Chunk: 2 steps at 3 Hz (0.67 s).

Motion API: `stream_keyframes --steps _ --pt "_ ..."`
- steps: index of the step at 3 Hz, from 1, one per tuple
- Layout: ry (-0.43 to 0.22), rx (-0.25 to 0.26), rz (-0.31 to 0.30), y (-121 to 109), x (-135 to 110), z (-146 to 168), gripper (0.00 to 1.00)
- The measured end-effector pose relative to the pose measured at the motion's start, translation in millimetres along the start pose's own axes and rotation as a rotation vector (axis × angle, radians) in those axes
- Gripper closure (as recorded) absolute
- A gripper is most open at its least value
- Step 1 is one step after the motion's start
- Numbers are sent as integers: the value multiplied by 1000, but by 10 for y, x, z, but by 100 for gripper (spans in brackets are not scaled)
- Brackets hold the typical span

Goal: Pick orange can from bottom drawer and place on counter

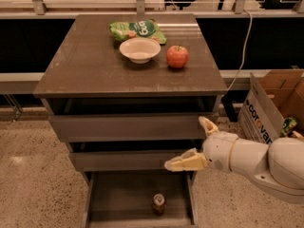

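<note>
Grey-brown bottom drawer [118, 194] stands pulled out, its front cut off at the bottom of the view and its inside dim. Upright near its front middle is the orange can [158, 203], dark copper with a paler top, tab hard to make out. The end effector [185, 143] hangs above the drawer's right side, fingers spread wide, holding nothing.

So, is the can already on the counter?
No, the can stands in the open bottom drawer, while the gripper hovers open and empty above it, in front of the middle drawer.
</note>
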<state>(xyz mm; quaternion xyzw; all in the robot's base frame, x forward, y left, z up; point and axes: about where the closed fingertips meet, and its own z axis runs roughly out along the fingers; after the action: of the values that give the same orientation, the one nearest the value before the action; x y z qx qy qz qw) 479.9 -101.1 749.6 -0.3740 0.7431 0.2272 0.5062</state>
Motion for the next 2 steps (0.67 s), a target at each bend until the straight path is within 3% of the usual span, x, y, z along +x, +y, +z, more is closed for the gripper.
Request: stream_keyframes --steps 1,2 --pt "36 -25 -15 32 21 32 0" --pt "69 -131 -115 106 298 237 0"
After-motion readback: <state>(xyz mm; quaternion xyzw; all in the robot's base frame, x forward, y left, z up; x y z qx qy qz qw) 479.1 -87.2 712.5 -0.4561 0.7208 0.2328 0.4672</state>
